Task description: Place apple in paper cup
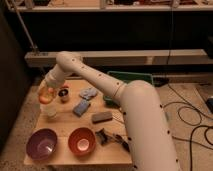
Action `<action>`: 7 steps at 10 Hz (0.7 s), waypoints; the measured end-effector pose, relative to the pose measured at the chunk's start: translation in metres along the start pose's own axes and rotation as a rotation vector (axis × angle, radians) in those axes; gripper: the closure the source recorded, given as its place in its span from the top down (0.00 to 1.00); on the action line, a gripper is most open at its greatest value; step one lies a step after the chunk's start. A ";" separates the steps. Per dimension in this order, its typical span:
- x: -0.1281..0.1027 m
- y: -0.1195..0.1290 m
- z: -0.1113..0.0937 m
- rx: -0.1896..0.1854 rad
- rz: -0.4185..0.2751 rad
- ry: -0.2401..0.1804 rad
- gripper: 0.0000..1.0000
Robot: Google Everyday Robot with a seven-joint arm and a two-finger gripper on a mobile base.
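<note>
My gripper, yellow-orange, is at the left end of the wooden table (pixel 65 125). The gripper is shut with no apple in it, right above the white paper cup (pixel 50 111), which stands upright near the table's left edge. The gripper hides the cup's rim. The white arm reaches in from the lower right over the table.
A small dark metal cup (pixel 63 94) stands just right of the gripper. Two blue-grey pieces (pixel 81 107) (pixel 89 93), a dark block (pixel 102 117) and a black object (pixel 108 136) lie mid-table. A purple bowl (pixel 41 144) and an orange bowl (pixel 81 140) stand in front. A green tray (pixel 131 78) is behind.
</note>
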 end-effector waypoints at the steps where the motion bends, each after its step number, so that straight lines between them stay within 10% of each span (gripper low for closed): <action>1: 0.000 0.001 0.001 0.001 -0.002 -0.004 0.00; 3: -0.001 0.002 0.003 0.000 -0.008 -0.013 0.03; 7: -0.002 0.001 0.006 0.006 -0.020 -0.031 0.41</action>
